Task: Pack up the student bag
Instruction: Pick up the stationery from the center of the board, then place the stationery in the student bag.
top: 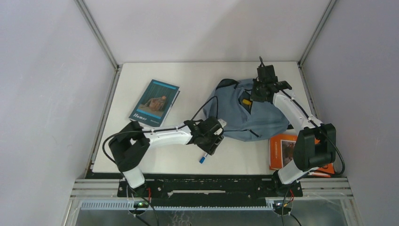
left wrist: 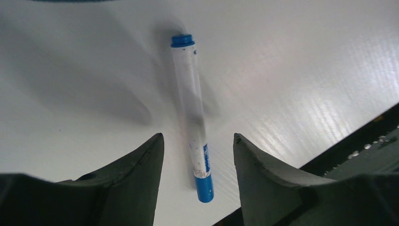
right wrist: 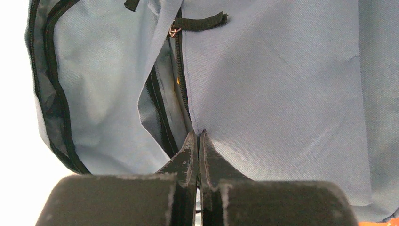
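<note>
The grey-blue student bag (top: 256,117) lies at the table's back right with its zipped opening gaping. A yellow thing (top: 246,101) shows inside. My right gripper (top: 260,92) is above the bag's top and is shut on the fabric edge beside the opening (right wrist: 197,134). The bag (right wrist: 282,84) fills the right wrist view. A white marker with blue ends (top: 203,158) lies on the table by the front edge. My left gripper (top: 210,141) is open just over it. In the left wrist view the marker (left wrist: 192,108) lies between the two fingers, untouched (left wrist: 197,141).
A blue book (top: 155,101) lies at the back left. An orange book (top: 284,150) lies at the front right, partly under the right arm. The table's front edge (left wrist: 357,139) runs close to the marker's near end. A black zipper pull (right wrist: 200,21) hangs at the opening's top.
</note>
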You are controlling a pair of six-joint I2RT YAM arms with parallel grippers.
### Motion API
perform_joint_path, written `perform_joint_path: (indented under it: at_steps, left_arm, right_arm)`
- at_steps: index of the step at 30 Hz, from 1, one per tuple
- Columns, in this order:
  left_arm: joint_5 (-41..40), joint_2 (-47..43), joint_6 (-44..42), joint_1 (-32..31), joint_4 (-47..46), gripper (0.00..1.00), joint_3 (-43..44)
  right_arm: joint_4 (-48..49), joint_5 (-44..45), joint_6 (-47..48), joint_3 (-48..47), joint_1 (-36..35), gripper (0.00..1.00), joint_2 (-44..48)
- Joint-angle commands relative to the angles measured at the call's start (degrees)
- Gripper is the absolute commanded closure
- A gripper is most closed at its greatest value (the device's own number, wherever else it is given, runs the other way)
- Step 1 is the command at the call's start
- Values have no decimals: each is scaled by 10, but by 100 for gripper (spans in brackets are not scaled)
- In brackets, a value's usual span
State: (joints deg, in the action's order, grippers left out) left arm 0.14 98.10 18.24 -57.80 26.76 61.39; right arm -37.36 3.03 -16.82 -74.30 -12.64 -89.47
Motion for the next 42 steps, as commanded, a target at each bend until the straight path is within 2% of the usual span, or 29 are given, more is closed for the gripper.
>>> perform_joint_path:
  at_steps: [1, 8, 11, 18, 21, 26, 28, 30, 32, 35, 38, 42]
  left_arm:
    - [-37, 10, 15, -1, -1, 40, 12]
    - [-48, 49, 12, -1, -2, 50, 13]
    - [-50, 68, 9, -1, 4, 58, 14]
    - [-93, 43, 3, -1, 58, 98, 39]
    - [-90, 2, -12, 4, 115, 100, 70]
    - [57, -47, -44, 35, 169, 100, 135]
    - [122, -67, -19, 71, 127, 100, 141]
    - [202, -68, 52, 119, 32, 100, 133]
    - [262, -38, 135, 160, -54, 100, 149]
    - [260, 21, 188, 183, -87, 100, 229]
    - [257, 84, 215, 187, -85, 100, 330]
    - [304, 204, 257, 187, -5, 100, 502]
  right_arm:
    - [30, 0, -21, 6, -12, 100, 4]
    - [31, 10, -24, 6, -15, 100, 2]
    - [33, 16, -24, 6, -15, 100, 5]
    - [34, 21, -20, 6, -11, 100, 13]
    - [34, 15, -17, 6, -9, 100, 19]
    - [33, 9, -14, 6, -9, 100, 29]
    - [35, 10, -12, 7, -9, 100, 30]
    - [38, 10, -12, 6, -9, 100, 29]
    - [43, 7, -11, 6, -9, 100, 27]
    - [44, 4, -11, 6, -9, 100, 28]
    - [42, -2, -7, 6, -10, 100, 32]
    - [40, 0, -7, 6, -9, 100, 40]
